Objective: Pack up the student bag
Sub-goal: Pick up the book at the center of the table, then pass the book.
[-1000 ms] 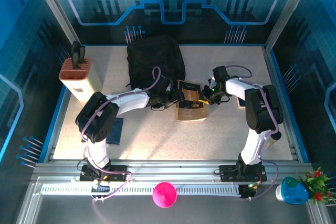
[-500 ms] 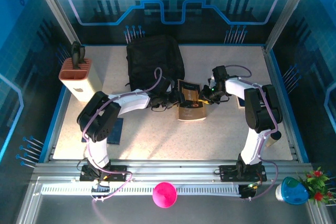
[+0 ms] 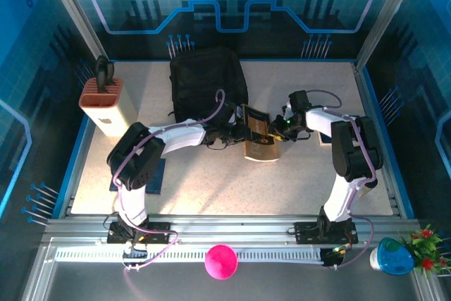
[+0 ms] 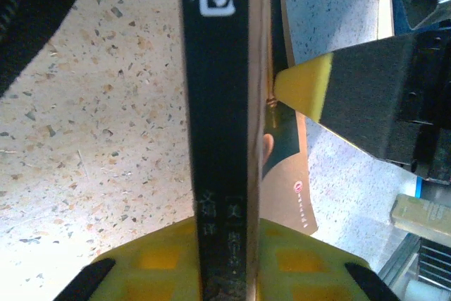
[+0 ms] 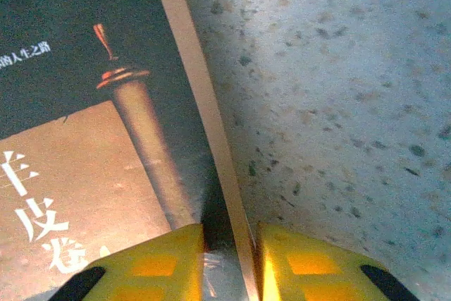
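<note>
Treat as a two-handed carry. Keep the left end effector (image 4: 225, 244) clamped on the black spine of the book (image 4: 218, 103), yellow pads (image 4: 296, 259) pressed to either side, as seen from that wrist. Keep the right end effector (image 5: 229, 252) pinched shut on the cover's pale edge at the opposite side. Move both together at one pace, so as not to twist or tear the cover between them. Lift well clear of the speckled surface (image 3: 296, 181) before swinging away from the bases. Watch for slip at the right pinch: a thin hold, close to the edge.

Aim for the student bag (image 3: 208, 82), just beyond the book, at the far middle of the surface near the back wall. Lies flat there: black, soft and slumped, rounded in outline, with a zip line at the near corner in the left wrist view. Cannot tell an open mouth from a shut one here. Worth checking before pushing the book in.
</note>
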Robot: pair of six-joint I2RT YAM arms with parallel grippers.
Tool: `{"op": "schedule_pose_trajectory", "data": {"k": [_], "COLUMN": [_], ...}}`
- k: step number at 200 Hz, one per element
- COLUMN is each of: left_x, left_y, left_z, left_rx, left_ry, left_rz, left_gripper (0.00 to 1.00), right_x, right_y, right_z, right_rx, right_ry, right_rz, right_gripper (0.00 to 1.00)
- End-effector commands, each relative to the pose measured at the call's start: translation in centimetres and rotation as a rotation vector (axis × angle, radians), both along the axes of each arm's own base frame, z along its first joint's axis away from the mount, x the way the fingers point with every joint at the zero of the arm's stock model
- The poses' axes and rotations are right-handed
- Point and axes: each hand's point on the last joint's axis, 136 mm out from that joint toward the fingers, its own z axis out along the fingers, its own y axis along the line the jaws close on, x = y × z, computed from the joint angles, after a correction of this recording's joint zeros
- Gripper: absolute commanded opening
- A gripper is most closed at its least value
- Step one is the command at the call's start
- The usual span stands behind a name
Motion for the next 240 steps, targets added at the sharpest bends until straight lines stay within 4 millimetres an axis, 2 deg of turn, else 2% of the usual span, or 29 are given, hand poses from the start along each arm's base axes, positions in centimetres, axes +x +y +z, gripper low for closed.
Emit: {"op": "schedule_pose_trajectory", "data": {"k": [1,37,60,68,74,121,159,181,213,240], "left_x": [0.5,1.2,2.4,2.8,3.1,5.4,6.8,7.2,7.5,7.6], "left_y": [-1.4,-1.1,0.3,0.9,1.4,6.7,10.7,12.3,13.7,14.2], "left_z": [4.3,8.4,11.2,12.0,12.6,17.1,18.9,19.5,19.7,19.9], "left_rx": [-0.052,-0.113,-0.162,-0.184,-0.202,-0.381,-0.500,-0.533,-0.568,-0.590], "left_ry": [-0.102,-0.180,-0.223,-0.233,-0.239,-0.261,-0.260,-0.267,-0.269,-0.277], "left_rz": [-0.028,-0.004,0.043,0.066,0.084,0.276,0.422,0.486,0.551,0.574], "left_gripper": [0.14,0.11,0.10,0.10,0.10,0.09,0.08,0.08,0.08,0.08], "right_x": [-0.4,-0.4,-0.7,-0.4,-1.0,-1.3,-0.9,-0.5,0.3,1.0], "right_y": [-1.0,-1.9,-1.5,-1.0,-0.8,1.4,5.1,7.6,11.4,13.3], "right_z": [1.8,6.5,9.3,10.6,10.5,14.7,17.7,19.0,19.9,19.7], "right_rx": [0.040,0.137,0.222,0.267,0.297,0.474,0.591,0.671,0.732,0.735], "right_ry": [-0.028,-0.150,-0.194,-0.221,-0.214,-0.299,-0.360,-0.380,-0.360,-0.322], "right_rz": [-0.063,-0.139,-0.181,-0.192,-0.206,-0.273,-0.275,-0.297,-0.317,-0.373], "right_gripper": [0.31,0.52,0.63,0.67,0.69,0.90,1.00,1.00,1.00,1.00]}}
